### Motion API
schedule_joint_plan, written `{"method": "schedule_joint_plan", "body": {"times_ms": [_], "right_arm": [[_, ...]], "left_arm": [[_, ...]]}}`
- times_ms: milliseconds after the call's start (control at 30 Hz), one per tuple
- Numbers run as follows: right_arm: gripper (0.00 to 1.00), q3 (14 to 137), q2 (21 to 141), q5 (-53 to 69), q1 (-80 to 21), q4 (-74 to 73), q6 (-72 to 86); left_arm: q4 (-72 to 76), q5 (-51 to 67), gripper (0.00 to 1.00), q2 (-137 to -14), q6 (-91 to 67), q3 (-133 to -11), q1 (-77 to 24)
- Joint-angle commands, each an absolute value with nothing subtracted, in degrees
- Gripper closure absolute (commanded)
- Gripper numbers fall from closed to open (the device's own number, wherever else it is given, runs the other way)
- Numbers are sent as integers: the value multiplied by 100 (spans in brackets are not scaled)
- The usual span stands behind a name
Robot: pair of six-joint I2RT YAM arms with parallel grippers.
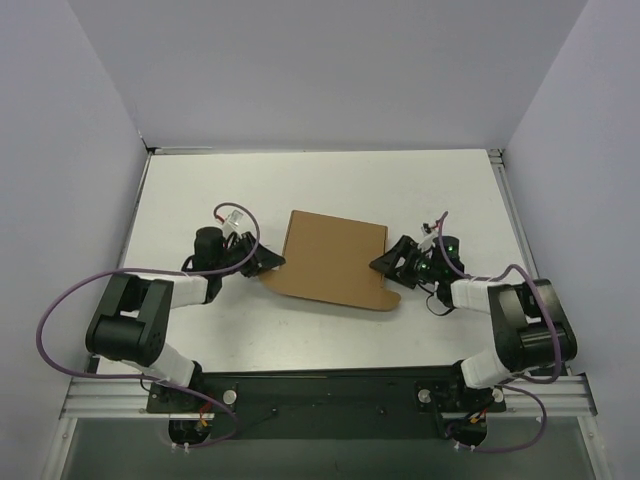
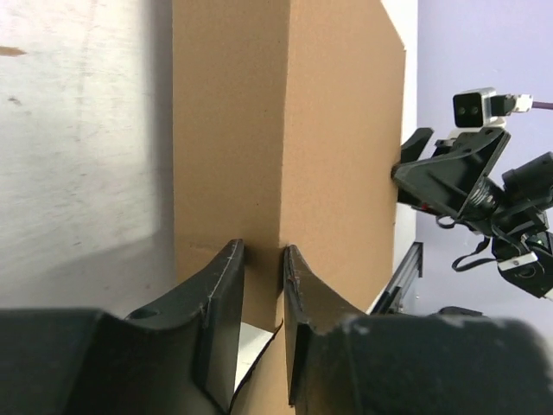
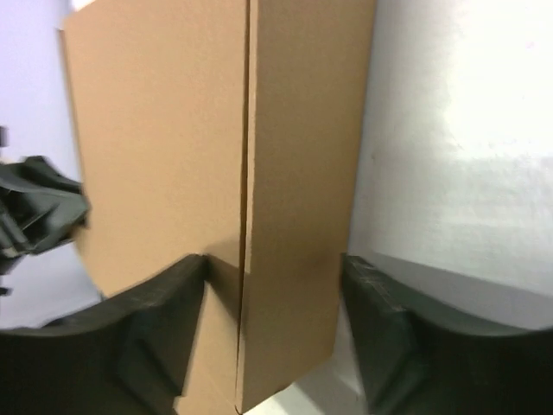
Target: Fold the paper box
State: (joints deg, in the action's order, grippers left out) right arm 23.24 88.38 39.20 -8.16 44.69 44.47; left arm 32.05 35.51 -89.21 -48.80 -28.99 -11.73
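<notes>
The paper box (image 1: pixel 335 260) is plain brown cardboard, lying low in the middle of the white table with a rounded flap at its near right corner. My left gripper (image 1: pixel 272 262) is at its left edge. In the left wrist view the left gripper (image 2: pixel 262 251) has its jaws nearly together, pinching an upright fold of the box (image 2: pixel 337 130). My right gripper (image 1: pixel 385 262) is at the box's right edge. In the right wrist view the right gripper (image 3: pixel 275 264) is wide open, its fingers straddling a side panel of the box (image 3: pixel 164 130) without clamping it.
The white table (image 1: pixel 200 190) is enclosed by pale walls at the left, back and right. A metal rail (image 1: pixel 330 390) with the arm bases runs along the near edge. Purple cables (image 1: pixel 60 300) loop beside both arms.
</notes>
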Motion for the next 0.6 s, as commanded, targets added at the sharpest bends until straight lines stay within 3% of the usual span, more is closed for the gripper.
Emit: {"method": "schedule_joint_plan", "body": {"times_ms": [0,133,300,567], "right_arm": [[29,2688,7842,3078,-1230,2151,3008],[20,3127,6770,1805,-1844,986,2120],[17,3419,5890,740,-2451,203,1268],[12,3919,5660,-1720,-5069,-211,45]], "left_arm": [[3315,4219,72,-8649,-5203,-3295,-1257],[2139,4210,75,-8297,-4747,-3699,-1213],[1978,4359,79,-8279,-4719,-3858,-1187],[1794,4650,82,-8446,-4773,-3999,-1160]]}}
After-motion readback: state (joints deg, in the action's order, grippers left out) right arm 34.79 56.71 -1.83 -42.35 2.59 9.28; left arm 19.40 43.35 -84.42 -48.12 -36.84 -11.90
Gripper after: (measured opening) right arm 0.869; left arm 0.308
